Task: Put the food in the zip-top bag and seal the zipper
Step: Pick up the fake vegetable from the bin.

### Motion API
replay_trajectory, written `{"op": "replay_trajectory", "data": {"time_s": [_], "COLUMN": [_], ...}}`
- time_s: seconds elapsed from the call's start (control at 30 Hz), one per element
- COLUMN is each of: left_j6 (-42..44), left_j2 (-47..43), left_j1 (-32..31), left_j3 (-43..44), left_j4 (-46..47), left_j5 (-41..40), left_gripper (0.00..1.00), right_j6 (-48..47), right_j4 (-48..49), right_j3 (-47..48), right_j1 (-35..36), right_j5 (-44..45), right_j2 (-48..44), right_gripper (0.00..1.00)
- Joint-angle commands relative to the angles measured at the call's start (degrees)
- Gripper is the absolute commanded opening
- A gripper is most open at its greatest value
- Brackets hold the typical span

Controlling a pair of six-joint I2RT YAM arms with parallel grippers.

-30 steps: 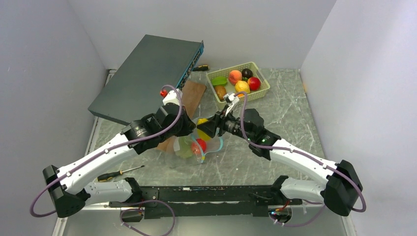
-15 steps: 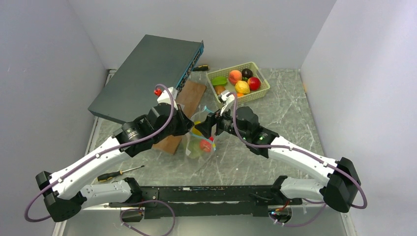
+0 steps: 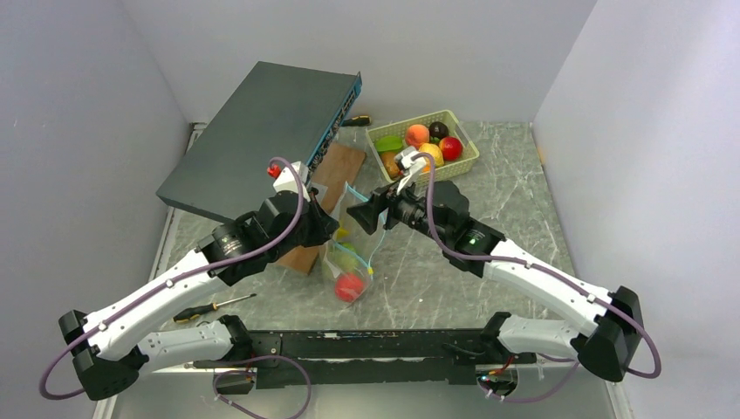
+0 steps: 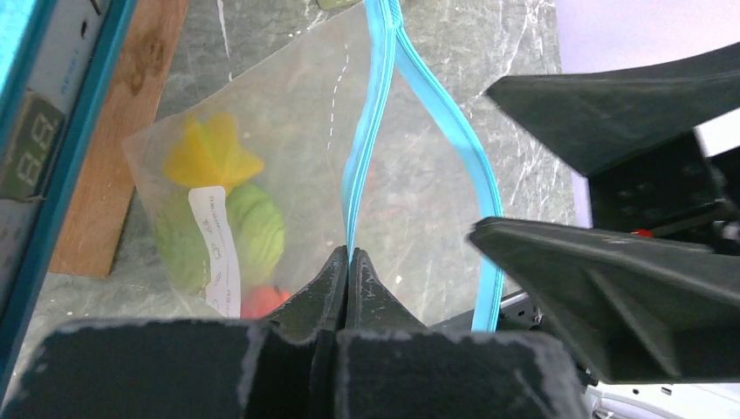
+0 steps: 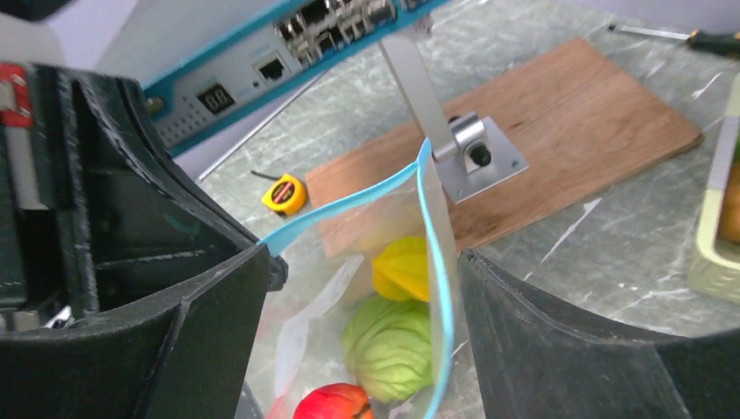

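The clear zip-top bag [image 3: 347,266] hangs from my left gripper [image 3: 334,229], which is shut on one side of the teal zipper [image 4: 377,113]. The mouth gapes, with the two teal strips apart. Inside lies food: a yellow star-shaped fruit [image 4: 212,157], a green cabbage [image 5: 388,345] and a red fruit [image 3: 350,286] at the bottom. My right gripper [image 5: 362,255] stands open around the bag's mouth. The other zipper strip [image 5: 439,279] runs between its fingers, close to the right finger [image 5: 558,340], and no grip shows.
A pale green basket [image 3: 469,150] at the back right holds more toy fruit. A dark network switch [image 3: 262,135] lies at the back left, a wooden board [image 3: 339,168] with a metal bracket [image 5: 471,153] beside it. A yellow tape measure [image 5: 284,194] and a screwdriver [image 3: 214,307] are on the table.
The bag now hangs and the red fruit has sunk to the bottom. The right gripper has opened and risen.
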Motion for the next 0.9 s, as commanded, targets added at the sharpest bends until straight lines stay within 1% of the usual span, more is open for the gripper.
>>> {"op": "replay_trajectory", "data": {"time_s": [0.0, 0.2, 0.3, 0.4, 0.47, 0.57, 0.63, 0.77, 0.87], "left_j6": [-0.41, -0.64, -0.93, -0.81, -0.78, -0.76, -0.8, -0.71, -0.88], "left_j2": [-1.06, -1.57, -1.79, -1.42, -1.23, -1.28, -1.12, -0.87, -1.09], "left_j1": [-0.01, 0.0, 0.01, -0.03, 0.01, 0.0, 0.02, -0.07, 0.01], "left_j3": [0.62, -0.19, -0.66, -0.38, -0.07, -0.06, 0.35, 1.42, 1.34], "left_j4": [-0.09, -0.09, 0.42, 0.39, -0.01, -0.13, -0.73, -1.88, -2.07], "left_j5": [-1.57, -1.24, -0.94, -0.79, -1.05, -1.29, -1.41, -1.59, -1.59], "left_gripper": [0.0, 0.0, 0.0, 0.0, 0.0, 0.0, 0.0, 0.0, 0.0], "right_j6": [-1.63, -2.48, -4.49, -4.13, -2.55, 2.06, 3.83, 4.84, 3.93], "right_j4": [1.83, -2.24, -1.41, -1.61, -1.36, -1.98, -2.32, -3.41, -4.98], "right_j3": [4.22, 10.19, 12.05, 14.03, 14.44, 15.18, 16.08, 18.92, 22.79], "right_j1": [0.28, -0.01, -1.25, -3.88, -7.38, -16.06, -20.02, -25.16, -26.94], "right_j5": [4.93, 22.14, 26.1, 28.47, 26.82, 19.19, 15.21, 9.56, 5.72], "right_j2": [-3.4, -1.81, 0.42, 2.66, 3.9, 6.66, 9.23, 15.35, 21.48], "right_gripper": [0.81, 0.81, 0.81, 0.82, 0.82, 0.81, 0.81, 0.81, 0.81]}}
